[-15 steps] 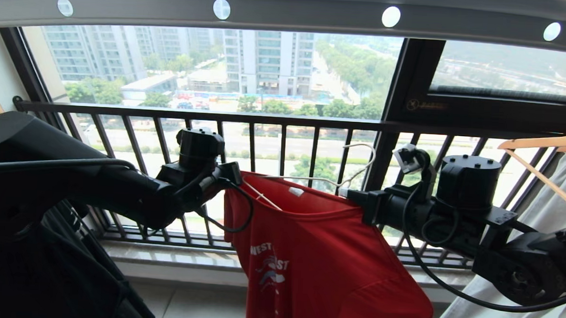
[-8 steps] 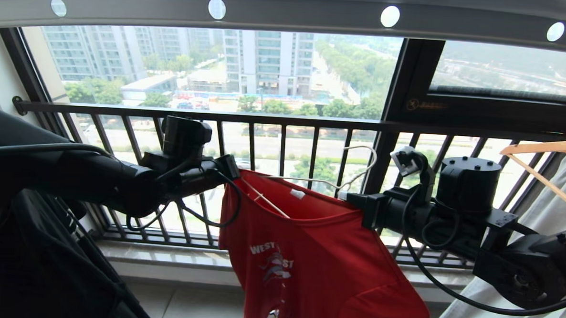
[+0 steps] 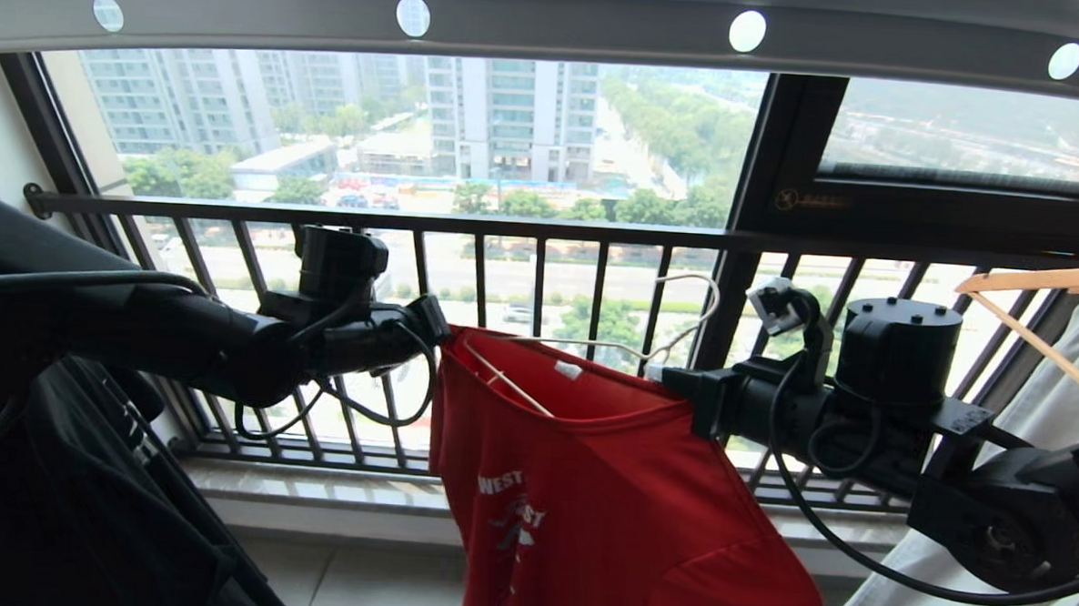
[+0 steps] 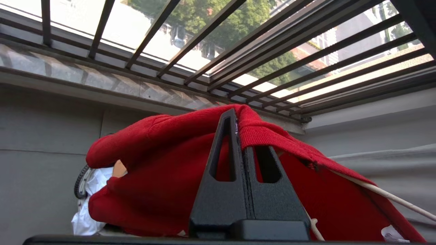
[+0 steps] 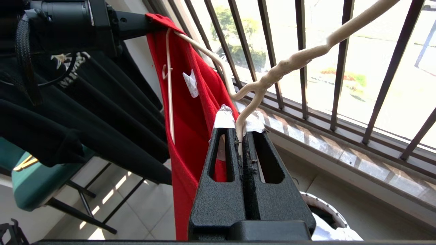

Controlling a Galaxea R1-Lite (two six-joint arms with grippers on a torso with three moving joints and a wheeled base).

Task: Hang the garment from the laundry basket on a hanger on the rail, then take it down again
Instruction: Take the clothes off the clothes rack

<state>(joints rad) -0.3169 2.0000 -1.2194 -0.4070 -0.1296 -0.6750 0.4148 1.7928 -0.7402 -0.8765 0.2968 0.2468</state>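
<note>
The rail [image 3: 551, 30] runs overhead with its row of round holes, and nothing of the red garment [image 3: 613, 488] hangs from it yet; the shirt is carried in mid-air between the two arms, in front of the dark window railing [image 3: 506, 229]. Inside its collar sits the thin wire hanger [image 3: 592, 344], its hook free and well below the rail. The right gripper [image 5: 238, 131] is closed on the hanger's twisted neck, while the left gripper [image 4: 237, 117] is closed tight on the shirt's shoulder fabric (apparently drawing it over the hanger's arm). The step in hand looks like dressing the hanger. Next, the left shoulder wants settling, then the hook must be lifted to the rail. The laundry basket [image 5: 322, 204] stands below the right gripper.
</note>
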